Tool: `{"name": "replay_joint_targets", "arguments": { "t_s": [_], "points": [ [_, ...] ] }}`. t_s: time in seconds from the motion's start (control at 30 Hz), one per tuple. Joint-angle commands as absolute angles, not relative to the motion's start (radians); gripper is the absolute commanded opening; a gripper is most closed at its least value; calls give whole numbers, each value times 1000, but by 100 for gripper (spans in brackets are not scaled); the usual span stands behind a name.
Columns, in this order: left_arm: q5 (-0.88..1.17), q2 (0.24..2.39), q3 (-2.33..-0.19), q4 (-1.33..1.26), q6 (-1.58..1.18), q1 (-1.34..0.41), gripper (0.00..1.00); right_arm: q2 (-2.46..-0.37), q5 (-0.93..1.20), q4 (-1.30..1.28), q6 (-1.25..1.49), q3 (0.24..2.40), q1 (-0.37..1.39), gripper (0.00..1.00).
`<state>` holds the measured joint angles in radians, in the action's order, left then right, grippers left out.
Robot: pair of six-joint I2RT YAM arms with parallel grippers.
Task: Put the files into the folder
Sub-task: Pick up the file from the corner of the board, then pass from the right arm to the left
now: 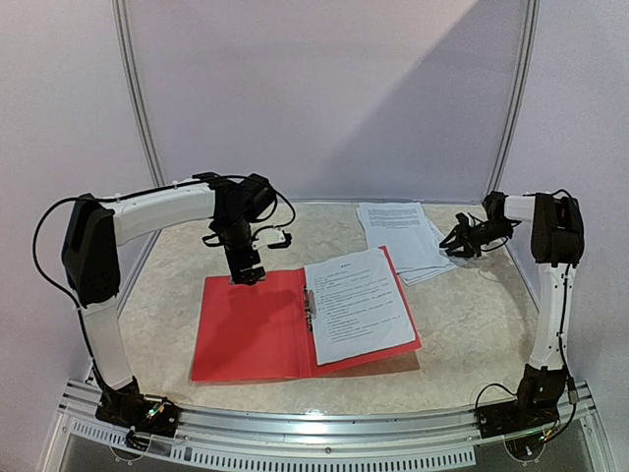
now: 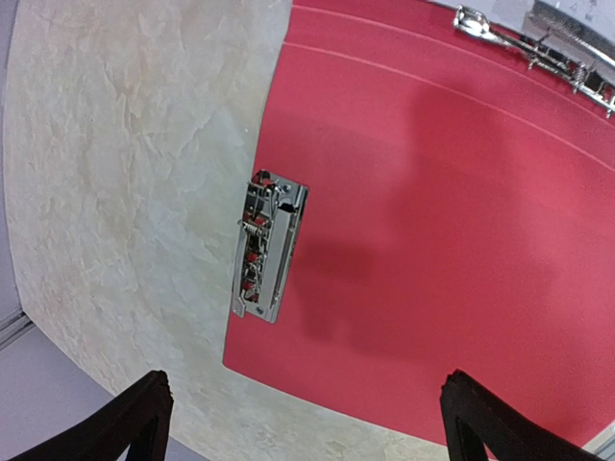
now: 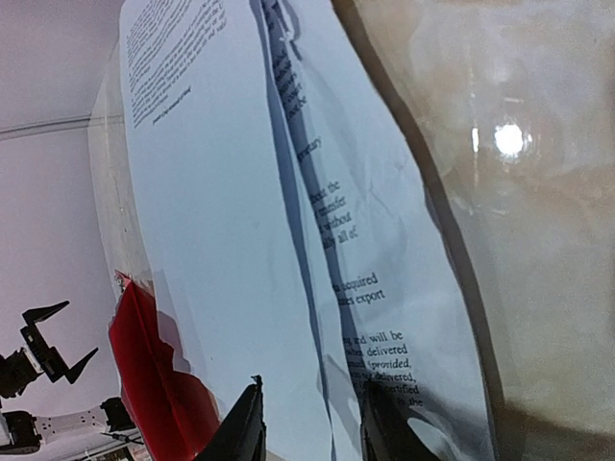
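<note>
Lying open on the marbled tabletop [image 1: 472, 329], the red folder [image 1: 251, 329] carries one printed sheet [image 1: 359, 305] on its right half. The left gripper [image 1: 246, 276] hovers over the folder's far edge above a silver clip [image 2: 269, 245], jaws spread wide and empty. The remaining files [image 1: 398, 234] sit behind the folder. The right gripper [image 1: 462, 242] is at their edge, its fingers [image 3: 240, 427] narrowly parted over the paper; I can't tell whether they pinch it.

1. We see the folder [image 1: 246, 339] lying open on the table [image 1: 462, 324], near its middle.
2. One sheet [image 1: 359, 305] lies on the folder's 3 o'clock half, just beside the spine clip [image 1: 310, 310].
3. The other files [image 1: 398, 231] lie on the table at the folder's 1 o'clock.
4. The left gripper [image 1: 246, 277] hangs over the folder's 12 o'clock edge.
5. The right gripper [image 1: 460, 239] is at the 3 o'clock edge of those files.
</note>
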<state>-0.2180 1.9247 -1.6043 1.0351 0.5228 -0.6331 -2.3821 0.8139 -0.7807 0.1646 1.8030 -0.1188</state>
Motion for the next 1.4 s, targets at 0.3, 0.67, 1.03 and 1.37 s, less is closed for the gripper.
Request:
{"name": "replay_joint_targets", "arguments": {
  "t_s": [0.3,0.67,1.03,1.37],
  "points": [
    [-222,1945,-1614,1033,521,-651,100,-2418,961,-780,181,1788,-119,28],
    [-222,1945,-1616,1029,520,-652,99,-2430,1026,-720,228,1763,-101,19],
    [-223,1937,-1614,1028,522,-652,100,-2453,1014,-698,269,1769,-80,1],
    [-229,1918,-1619,1032,522,-652,100,-2251,855,-871,137,1760,-80,0]
  ]
}}
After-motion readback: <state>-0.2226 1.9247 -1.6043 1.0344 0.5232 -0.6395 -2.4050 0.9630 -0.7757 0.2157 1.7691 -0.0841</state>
